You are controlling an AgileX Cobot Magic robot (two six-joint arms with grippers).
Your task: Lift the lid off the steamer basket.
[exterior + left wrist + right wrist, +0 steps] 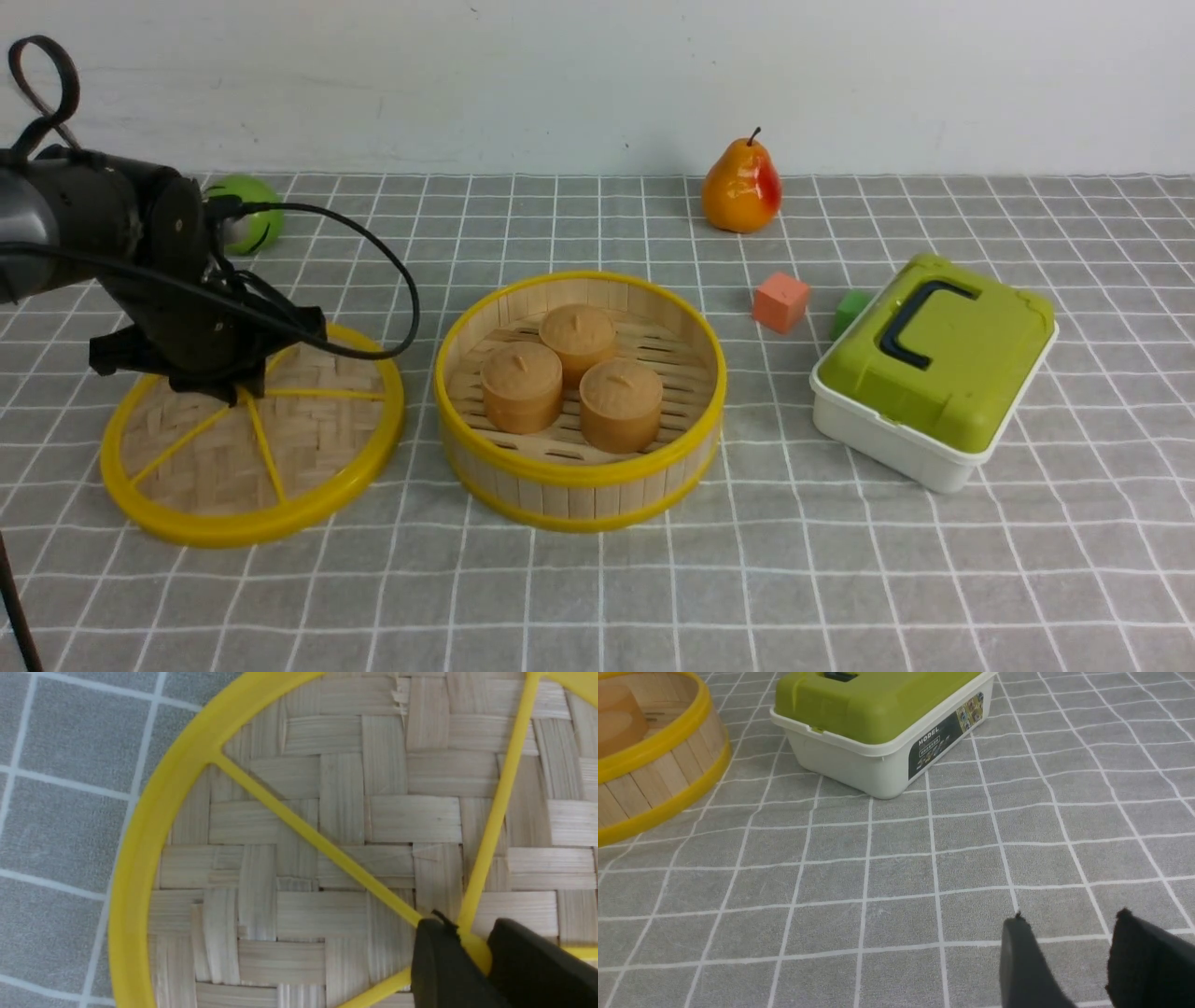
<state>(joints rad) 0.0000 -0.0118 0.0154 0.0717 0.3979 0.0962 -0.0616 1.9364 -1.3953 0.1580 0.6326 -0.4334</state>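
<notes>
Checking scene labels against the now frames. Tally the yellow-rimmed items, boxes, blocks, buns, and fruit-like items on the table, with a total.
Lid: 1
Steamer basket: 1
Buns: 3
Lidded box: 1
Blocks: 2
Pear: 1
Green ball-like item: 1
Total: 10

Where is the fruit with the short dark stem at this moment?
In the front view, the pear stands at the back of the table, slightly right of centre, behind the small pinkish block.
</notes>
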